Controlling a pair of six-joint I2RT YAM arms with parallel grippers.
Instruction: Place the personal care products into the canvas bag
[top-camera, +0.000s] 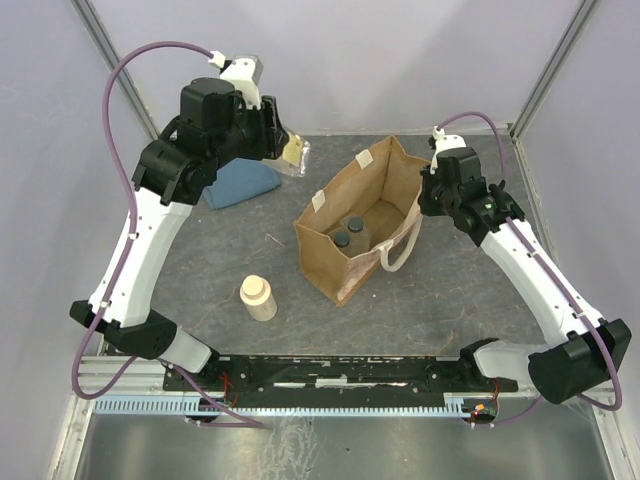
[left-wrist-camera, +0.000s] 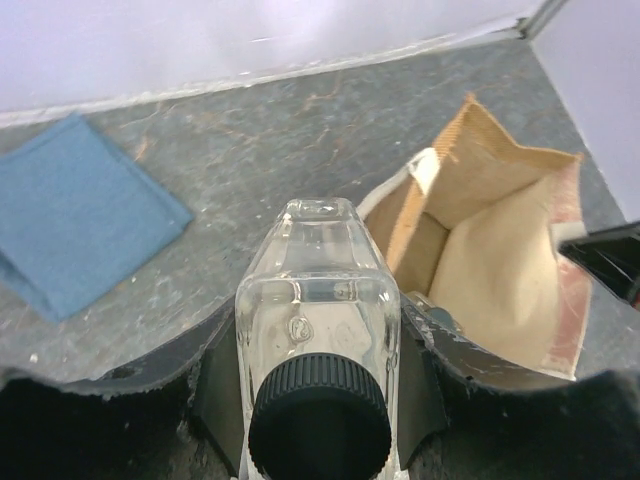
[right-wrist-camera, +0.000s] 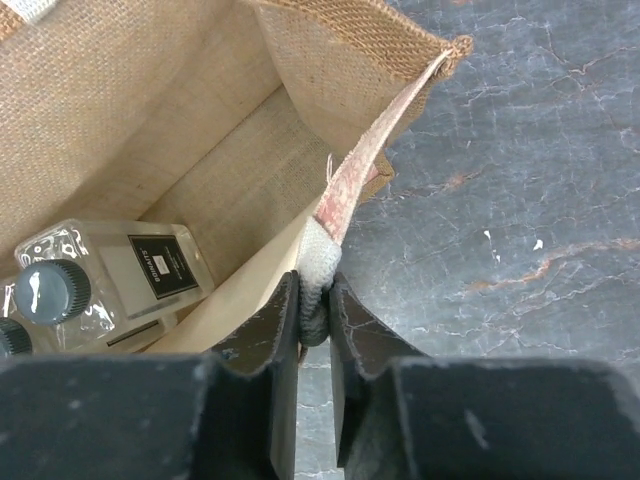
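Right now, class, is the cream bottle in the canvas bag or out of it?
Out. The cream bottle sits on the table, apart from the canvas bag, at its left in the top view.

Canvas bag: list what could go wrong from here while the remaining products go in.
1. The right gripper pinches only a thin strip of the canvas bag's rim and handle; it may slip and the mouth sag.
2. The clear bottle in the left gripper could clip the rim and topple the bag.
3. It might land on the two bottles already inside.
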